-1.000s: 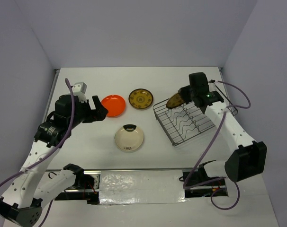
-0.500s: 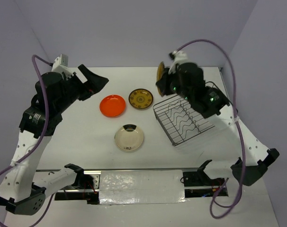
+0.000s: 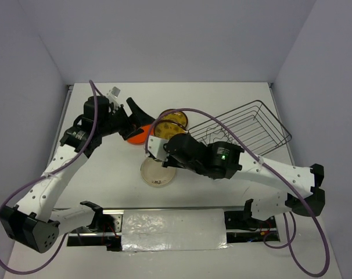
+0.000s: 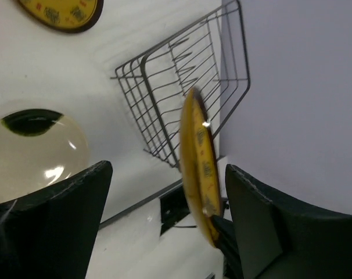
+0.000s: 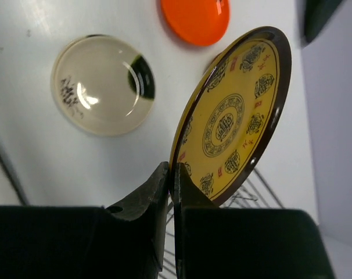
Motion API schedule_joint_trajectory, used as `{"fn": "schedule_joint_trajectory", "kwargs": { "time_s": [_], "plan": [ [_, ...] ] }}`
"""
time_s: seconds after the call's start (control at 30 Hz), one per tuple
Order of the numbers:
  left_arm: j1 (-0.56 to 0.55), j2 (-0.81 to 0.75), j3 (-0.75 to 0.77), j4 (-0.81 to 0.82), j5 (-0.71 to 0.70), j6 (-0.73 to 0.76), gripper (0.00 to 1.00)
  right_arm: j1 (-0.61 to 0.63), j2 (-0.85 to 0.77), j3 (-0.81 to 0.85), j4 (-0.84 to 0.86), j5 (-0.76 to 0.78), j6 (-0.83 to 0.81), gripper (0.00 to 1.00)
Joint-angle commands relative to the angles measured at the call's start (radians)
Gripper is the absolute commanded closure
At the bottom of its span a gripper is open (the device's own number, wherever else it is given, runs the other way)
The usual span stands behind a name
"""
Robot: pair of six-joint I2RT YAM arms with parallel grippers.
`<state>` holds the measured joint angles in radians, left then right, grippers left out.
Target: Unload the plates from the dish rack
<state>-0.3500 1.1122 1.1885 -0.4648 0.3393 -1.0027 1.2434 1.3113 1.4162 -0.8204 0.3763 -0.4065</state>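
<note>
My right gripper [image 5: 175,174] is shut on the rim of a dark brown plate with yellow pattern [image 5: 234,116], held on edge above the table. From above, this plate [image 3: 164,129] hangs left of the empty dish rack [image 3: 245,125]. My left gripper [image 3: 132,119] is open; in its wrist view the held plate [image 4: 196,168] stands edge-on between its fingers [image 4: 269,226], touching neither. A second brown and yellow plate [image 3: 176,118], an orange-red plate [image 3: 135,135] and a cream plate [image 3: 158,172] lie flat on the table.
The right arm [image 3: 222,160] stretches across the table's middle, in front of the rack. The left arm [image 3: 77,139] leans in from the left, partly covering the orange-red plate. The back wall is close behind the rack.
The right arm swung left from above the rack, carrying the plate to above the cream plate. The left arm came toward it, still open. The rack has not moved.
</note>
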Motion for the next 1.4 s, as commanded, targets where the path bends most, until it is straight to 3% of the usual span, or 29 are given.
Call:
{"fn": "schedule_joint_trajectory", "kwargs": {
  "time_s": [0.0, 0.03, 0.07, 0.1, 0.13, 0.17, 0.2, 0.23, 0.27, 0.3, 0.37, 0.5, 0.63, 0.77, 0.93, 1.07, 1.23, 1.37],
  "plan": [
    [-0.007, -0.006, -0.042, 0.101, 0.081, -0.013, 0.11, 0.048, 0.087, 0.108, 0.122, 0.157, -0.098, 1.0],
    [-0.009, -0.005, -0.068, 0.119, 0.081, -0.005, 0.23, 0.057, 0.106, 0.131, 0.15, 0.191, -0.115, 1.0],
    [-0.009, -0.002, -0.078, 0.127, 0.078, -0.004, 0.41, 0.068, 0.124, 0.139, 0.165, 0.226, -0.123, 1.0],
    [-0.009, 0.003, -0.085, 0.13, 0.078, -0.001, 0.68, 0.071, 0.141, 0.15, 0.173, 0.252, -0.13, 1.0],
    [-0.007, 0.02, -0.093, 0.132, 0.084, 0.009, 0.77, 0.074, 0.169, 0.164, 0.179, 0.265, -0.138, 1.0],
    [-0.009, 0.031, -0.09, 0.13, 0.09, 0.013, 0.85, 0.074, 0.177, 0.165, 0.179, 0.265, -0.138, 0.93],
    [-0.007, 0.053, -0.08, 0.132, 0.083, 0.018, 1.0, 0.074, 0.183, 0.161, 0.184, 0.266, -0.137, 0.85],
    [-0.007, 0.063, -0.072, 0.126, 0.061, 0.038, 1.0, 0.074, 0.177, 0.126, 0.193, 0.279, -0.124, 0.71],
    [-0.006, 0.073, -0.063, 0.121, 0.002, 0.047, 1.0, 0.073, 0.164, 0.1, 0.237, 0.294, -0.114, 0.03],
    [-0.006, 0.092, -0.043, 0.121, -0.043, 0.061, 1.0, 0.073, 0.148, 0.064, 0.265, 0.317, -0.097, 0.0],
    [-0.006, 0.113, -0.02, 0.114, -0.217, 0.098, 1.0, 0.076, 0.051, -0.054, 0.349, 0.367, -0.005, 0.0],
    [0.002, 0.255, 0.035, 0.201, -0.412, 0.157, 1.0, 0.068, -0.193, -0.209, 0.408, 0.361, 0.256, 0.0],
    [0.023, 0.473, 0.167, 0.265, -0.387, 0.168, 1.0, 0.065, -0.443, -0.345, 0.353, 0.397, 0.567, 0.0],
    [0.025, 0.748, 0.35, 0.258, -0.349, 0.177, 1.0, 0.062, -0.636, -0.393, 0.256, 0.362, 0.713, 0.0],
    [0.026, 0.905, 0.5, 0.25, -0.326, 0.153, 0.92, 0.062, -0.822, -0.424, 0.164, 0.273, 0.844, 0.0],
    [0.025, 0.974, 0.554, 0.226, -0.315, 0.142, 0.78, 0.06, -0.876, -0.436, 0.144, 0.279, 0.865, 0.0],
    [0.022, 0.971, 0.575, 0.184, -0.292, 0.153, 0.28, 0.064, -0.818, -0.405, 0.096, 0.292, 0.861, 0.0],
    [0.02, 0.902, 0.565, 0.105, -0.263, 0.173, 0.17, 0.062, -0.753, -0.37, 0.058, 0.357, 0.885, 0.0]
  ]
}}
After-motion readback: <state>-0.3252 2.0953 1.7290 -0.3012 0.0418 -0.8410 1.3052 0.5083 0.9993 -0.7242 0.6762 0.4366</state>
